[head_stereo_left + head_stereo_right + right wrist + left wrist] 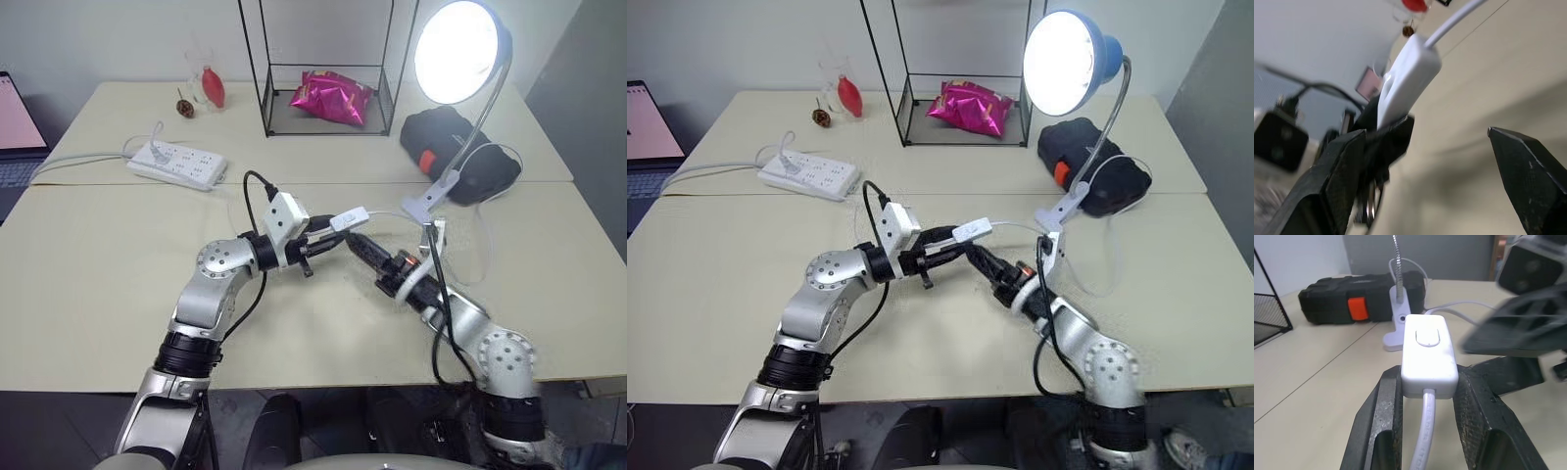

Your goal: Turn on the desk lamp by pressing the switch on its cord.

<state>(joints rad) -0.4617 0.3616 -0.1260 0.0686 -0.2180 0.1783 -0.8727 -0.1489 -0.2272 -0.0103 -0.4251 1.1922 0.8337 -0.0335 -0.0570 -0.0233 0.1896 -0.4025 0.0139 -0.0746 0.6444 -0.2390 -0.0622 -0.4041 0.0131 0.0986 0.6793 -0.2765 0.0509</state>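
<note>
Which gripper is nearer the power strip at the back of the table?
Left. The left gripper, shut on the switch, sits nearer the power strip; the right gripper, open, lies beyond it.

My head's two eyes look down and forward over the table. My left wrist camera sits close behind the switch; my right wrist camera catches the same switch from the side.

Two pale cream tables stand pushed together, their seam running from nine o'clock to three o'clock. Behind them a plain light grey wall fills the twelve o'clock side. At three o'clock a darker grey panel stands beside the tables.
</note>
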